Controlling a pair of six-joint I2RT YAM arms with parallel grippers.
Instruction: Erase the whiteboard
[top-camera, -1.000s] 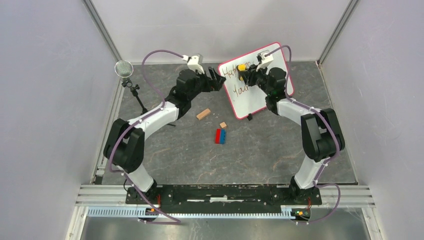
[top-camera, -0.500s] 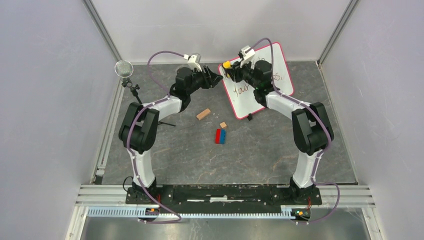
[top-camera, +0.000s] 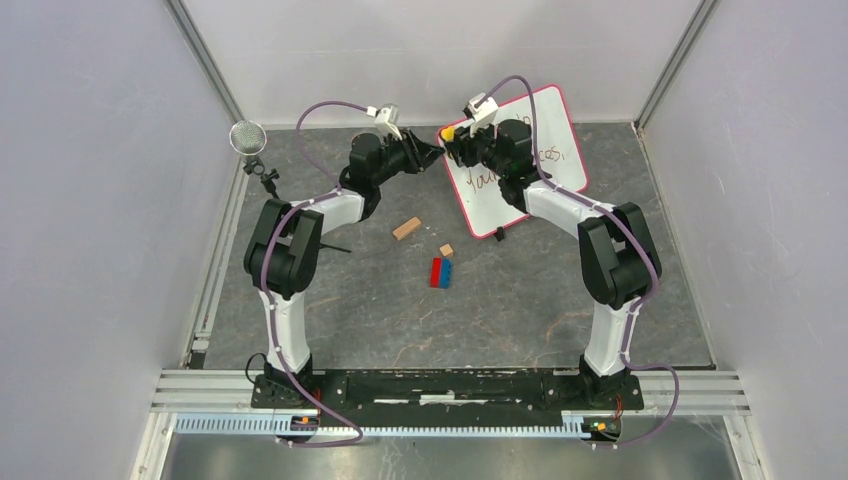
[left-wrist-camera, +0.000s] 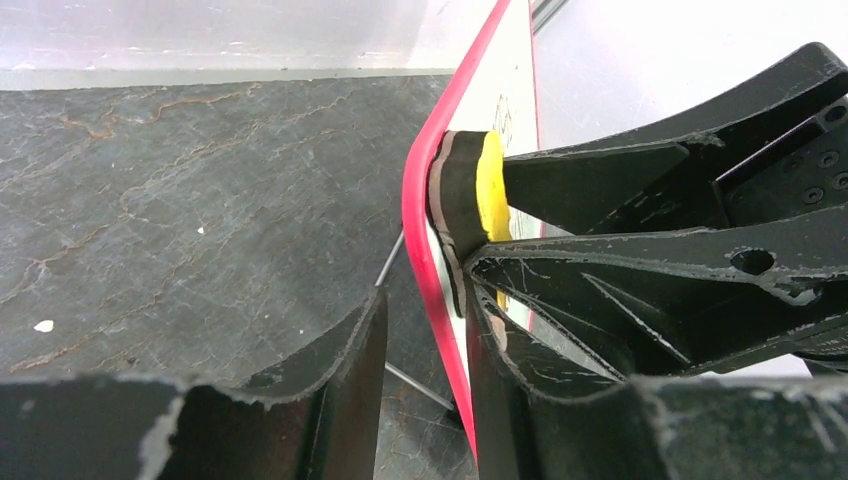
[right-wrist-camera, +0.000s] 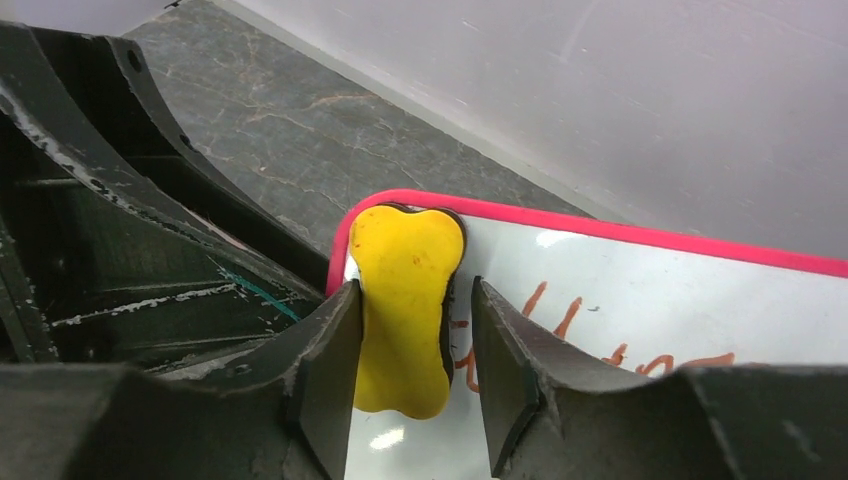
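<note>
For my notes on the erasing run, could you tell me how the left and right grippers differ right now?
The left gripper straddles the red rim of the whiteboard; the right gripper brackets the yellow eraser on the board's face. The left gripper sits edge-on to it, the right gripper faces the written side. Both meet at one corner, jaws parted.

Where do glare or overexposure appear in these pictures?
Right wrist: small glare spots on the whiteboard, beside the yellow eraser. Left wrist: the wall behind the board is washed out almost white. Top external: even light, no strong glare.
</note>
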